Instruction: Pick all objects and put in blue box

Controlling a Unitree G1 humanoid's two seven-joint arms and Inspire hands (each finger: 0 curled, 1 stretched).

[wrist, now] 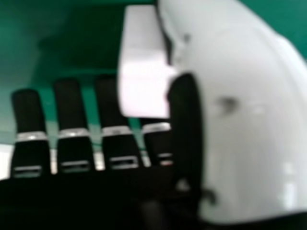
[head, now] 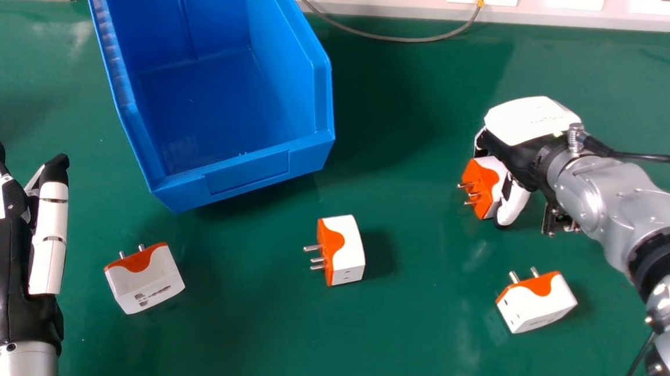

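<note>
Right hand [head: 531, 121] has its thumb and fingers about a plug adapter [head: 491, 186], well right of the blue box [head: 246, 171]; how firm that pinch is, the close view hardly tells. Settle the squeeze evenly, lift upright, clear the rim, then release low inside!

Green tbl [head: 412, 355] w/ blue box [head: 243, 173]; L plug [head: 146, 281], ctr plug [head: 349, 253], near-R plug [head: 537, 308], each wht/orange.

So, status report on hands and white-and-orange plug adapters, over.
Right hand gripping one adapter. Left hand open, idle. Three more adapters on green table. Way to blue plastic box looks clear.
</note>
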